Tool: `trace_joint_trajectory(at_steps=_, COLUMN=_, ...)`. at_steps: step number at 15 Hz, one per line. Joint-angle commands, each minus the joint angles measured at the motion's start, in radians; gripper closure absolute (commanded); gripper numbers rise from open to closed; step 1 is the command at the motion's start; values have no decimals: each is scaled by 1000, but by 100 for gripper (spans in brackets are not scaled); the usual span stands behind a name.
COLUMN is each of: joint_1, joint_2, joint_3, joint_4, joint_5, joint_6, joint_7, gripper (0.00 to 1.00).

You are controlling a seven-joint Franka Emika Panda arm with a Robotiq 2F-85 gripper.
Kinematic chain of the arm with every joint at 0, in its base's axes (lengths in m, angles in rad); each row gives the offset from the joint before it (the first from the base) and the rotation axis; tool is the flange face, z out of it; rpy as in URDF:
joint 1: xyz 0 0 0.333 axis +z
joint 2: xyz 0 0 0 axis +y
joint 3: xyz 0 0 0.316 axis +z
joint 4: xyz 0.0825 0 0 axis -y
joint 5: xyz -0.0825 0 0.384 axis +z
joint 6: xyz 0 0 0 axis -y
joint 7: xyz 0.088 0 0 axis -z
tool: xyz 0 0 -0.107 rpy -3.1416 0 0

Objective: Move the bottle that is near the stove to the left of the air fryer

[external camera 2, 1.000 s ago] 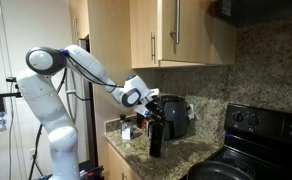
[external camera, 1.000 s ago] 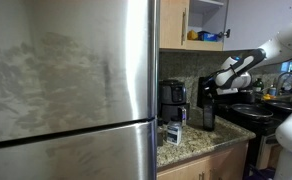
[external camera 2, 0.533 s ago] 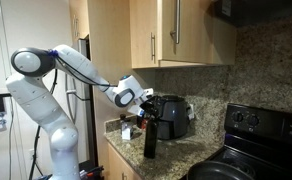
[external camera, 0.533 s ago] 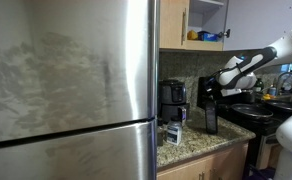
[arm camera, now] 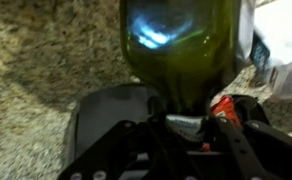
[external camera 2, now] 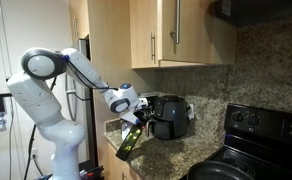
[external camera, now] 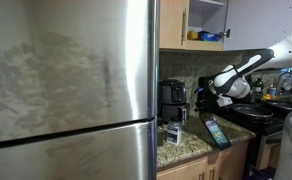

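The bottle (external camera: pixel 216 131) is dark and tilted steeply, its base swung out over the counter's front edge; it also shows in an exterior view (external camera 2: pixel 129 143). My gripper (external camera: pixel 207 100) (external camera 2: pixel 138 119) is shut on its neck. In the wrist view the bottle's dark green body (arm camera: pixel 181 40) fills the top and its neck sits between the jaws (arm camera: pixel 183 125). The black air fryer (external camera: pixel 172 97) (external camera 2: pixel 171 116) stands at the back of the counter, just behind the bottle. The black stove (external camera: pixel 248 114) (external camera 2: pixel 254 150) is beside the counter.
A large steel fridge (external camera: pixel 71 90) fills one side. A small blue-and-white plastic container stands on the granite counter (external camera: pixel 186 149) next to the air fryer. Wooden cabinets (external camera 2: pixel 171 30) hang overhead. Pots sit on the stove (external camera: pixel 252 106).
The bottle stood upright in the gripper near the stove. It has moved away from the stove along the counter and now hangs tilted, base toward the front edge.
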Motion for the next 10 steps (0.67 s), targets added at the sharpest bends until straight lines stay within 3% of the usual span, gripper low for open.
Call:
trace_joint_trajectory(at_steps=1, joint_1=204, joint_2=10, joint_3=-167, joint_4=-6, joint_5=104, joint_6=-72, joint_7=-156, gripper=89)
trace_joint_trajectory(at_steps=3, joint_1=324, joint_2=2, joint_3=-279, joint_4=74, joint_5=210, joint_6=-67, joint_7=-194, gripper=89)
trace_joint_trajectory(at_steps=6, joint_1=401, joint_2=-39, joint_3=-450, joint_4=183, joint_5=288, joint_6=-110, joint_7=-265, gripper=89)
trace_joint_trajectory(at_steps=10, joint_1=508, joint_2=-118, joint_3=-574, joint_4=300, joint_5=344, joint_6=-72, joint_7=-285, gripper=89)
